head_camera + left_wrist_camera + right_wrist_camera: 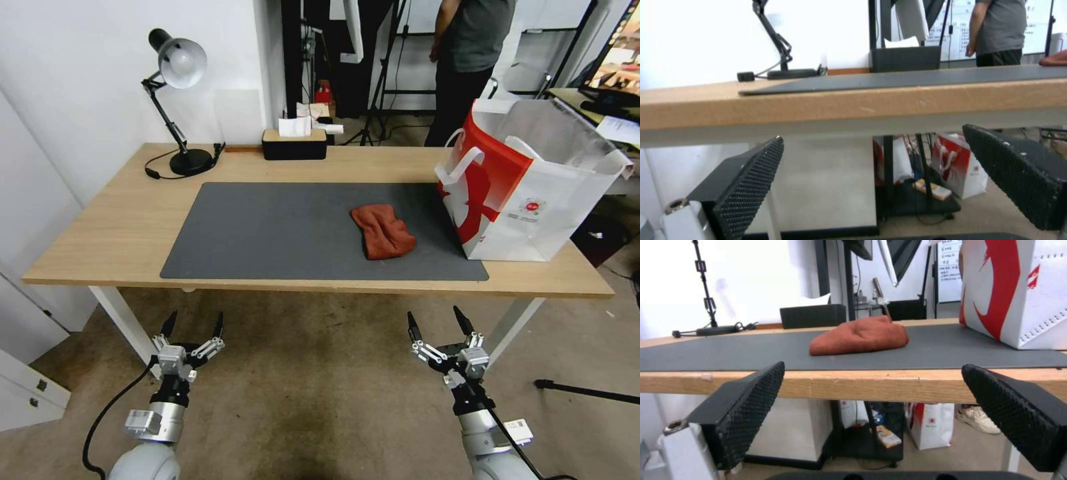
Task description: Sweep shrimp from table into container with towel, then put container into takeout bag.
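So both arms sit in front of the table (pixel 100 247), grippers at about table-top height or just above, nowhere near touching anything. The left gripper (pixel 192 327) is in front of the front edge, about level with the table top, toward the desk lamp (pixel 175 100) side, fingers spread wide with nothing between them; in the left wrist view the two dotted black pads (pixel 749 180) frame the underside of the wood and the table leg, no task thing in the gap. The right gripper (pixel 437 321) is also in front of the front edge, a little above the table top, toward the bag side, jaws wide apart and empty too. The towel (pixel 382 231) lies crumpled on the dark grey mat (pixel 267 233), a rust-red lump well up the table from the right gripper's fingertips and a bit toward the left gripper's side of them. In the right wrist view the towel (pixel 860 336) shows above the table edge, sitting between the two spread pads (pixel 751 406) in line of sight but clearly far beyond them, on top of the mat (pixel 729 353). The takeout bag (pixel 527 193) stands upright at the right end of the mat, just beside the towel, mouth open, handles flopped out. A black tissue box (pixel 294 143) sits at the far edge of the table, behind the mat.
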You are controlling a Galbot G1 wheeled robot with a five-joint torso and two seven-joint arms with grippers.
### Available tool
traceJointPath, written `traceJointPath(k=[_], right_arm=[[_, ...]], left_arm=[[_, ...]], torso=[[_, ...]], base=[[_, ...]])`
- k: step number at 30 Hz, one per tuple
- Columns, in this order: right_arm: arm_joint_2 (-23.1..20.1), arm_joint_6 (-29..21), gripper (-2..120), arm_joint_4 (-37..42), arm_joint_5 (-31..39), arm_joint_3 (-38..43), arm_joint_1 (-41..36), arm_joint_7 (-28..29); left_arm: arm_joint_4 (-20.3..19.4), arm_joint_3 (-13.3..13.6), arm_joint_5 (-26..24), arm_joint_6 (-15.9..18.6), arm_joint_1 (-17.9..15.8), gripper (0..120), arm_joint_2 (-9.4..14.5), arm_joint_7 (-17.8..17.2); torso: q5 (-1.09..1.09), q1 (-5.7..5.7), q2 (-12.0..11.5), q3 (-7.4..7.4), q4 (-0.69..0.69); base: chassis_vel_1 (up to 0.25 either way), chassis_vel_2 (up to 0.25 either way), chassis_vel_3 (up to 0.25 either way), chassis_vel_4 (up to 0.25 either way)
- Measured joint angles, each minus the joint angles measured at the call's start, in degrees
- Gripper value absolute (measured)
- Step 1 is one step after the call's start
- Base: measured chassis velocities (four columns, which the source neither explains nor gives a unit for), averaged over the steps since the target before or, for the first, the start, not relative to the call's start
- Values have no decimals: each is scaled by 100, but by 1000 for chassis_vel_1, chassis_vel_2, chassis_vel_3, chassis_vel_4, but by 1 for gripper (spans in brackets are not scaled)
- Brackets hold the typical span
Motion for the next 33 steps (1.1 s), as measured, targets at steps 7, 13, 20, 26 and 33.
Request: traceJointPath(k=[7, 13, 20, 26, 33], right_arm=[[-40, -56, 100, 74, 111, -24, 69, -70], [-51, -68, 100, 88, 126, -32, 78, -72], [-52, -70, 100, 88, 127, -34, 79, -72], [-52, -72, 100, 88, 127, -34, 79, -72], [-52, -75, 100, 89, 127, -34, 79, -72]], left_arm=[[-54, -105, -15, -63, -93, 100, 6, -17], [-70, -109, -11, -63, -102, 100, 11, -23], [-74, -109, -8, -55, -102, 100, 14, -28], [-76, -109, -7, -51, -102, 100, 15, -30], [-80, -107, -5, -44, -102, 100, 17, -34]], torso=[[1, 0, -1, 0, 0], [0, 0, -1, 0, 0], [0, 0, -1, 0, 0], [0, 0, -1, 0, 0], [0, 0, -1, 0, 0]], base=[[0, 0, 0, 0], [0, 0, 0, 0], [0, 0, 0, 0], [0, 0, 0, 0], [0, 0, 0, 0]])
